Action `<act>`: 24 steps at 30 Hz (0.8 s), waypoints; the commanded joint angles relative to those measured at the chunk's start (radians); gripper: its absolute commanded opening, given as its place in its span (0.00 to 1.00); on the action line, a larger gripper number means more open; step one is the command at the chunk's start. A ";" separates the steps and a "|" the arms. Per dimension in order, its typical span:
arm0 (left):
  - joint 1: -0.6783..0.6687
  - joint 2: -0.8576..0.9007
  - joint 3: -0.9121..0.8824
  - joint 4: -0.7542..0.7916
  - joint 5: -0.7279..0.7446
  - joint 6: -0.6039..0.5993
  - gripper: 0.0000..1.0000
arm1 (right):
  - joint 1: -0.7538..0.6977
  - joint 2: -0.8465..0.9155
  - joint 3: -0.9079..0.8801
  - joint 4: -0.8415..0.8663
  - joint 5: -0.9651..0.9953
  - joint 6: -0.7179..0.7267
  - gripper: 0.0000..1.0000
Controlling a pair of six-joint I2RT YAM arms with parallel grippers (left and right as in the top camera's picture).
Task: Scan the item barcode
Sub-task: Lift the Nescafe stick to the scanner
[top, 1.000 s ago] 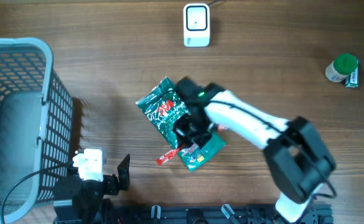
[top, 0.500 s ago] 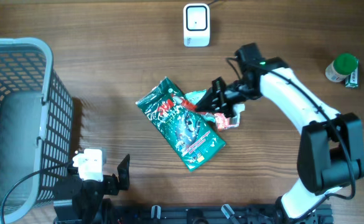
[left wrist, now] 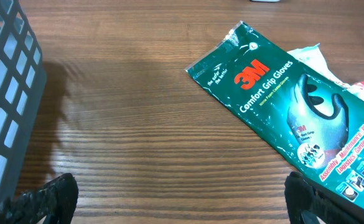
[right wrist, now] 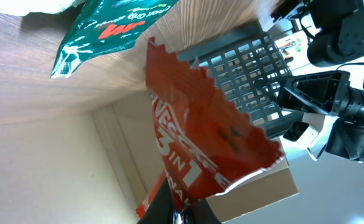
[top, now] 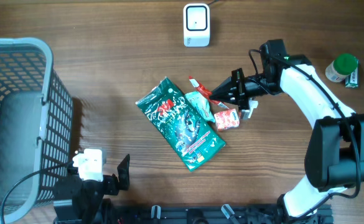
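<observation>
- Red sachet (top: 199, 87) pinched by right gripper (top: 219, 95); long axis diagonal, free end pointing far-left.
- "3 IN 1" print legible in right wrist view only.
- Left gripper (left wrist: 180, 202) spread wide.

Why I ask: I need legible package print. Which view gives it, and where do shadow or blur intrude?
Left wrist view: glove pack lettering crisp, evenly lit; basket throws a soft shadow on the table. Right wrist view: red sachet fills the tilted frame, large print readable, edges slightly soft. Overhead view: even light, print too small to read.
</observation>
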 commanded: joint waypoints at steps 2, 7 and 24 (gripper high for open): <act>0.004 -0.005 0.000 0.004 0.008 -0.005 1.00 | -0.003 -0.014 0.003 0.003 0.021 -0.032 0.04; 0.004 -0.005 0.000 0.004 0.008 -0.006 1.00 | -0.002 -0.014 0.003 0.026 0.022 -0.190 0.04; 0.004 -0.005 0.000 0.004 0.008 -0.006 1.00 | 0.229 -0.002 0.002 0.800 0.855 -1.345 0.04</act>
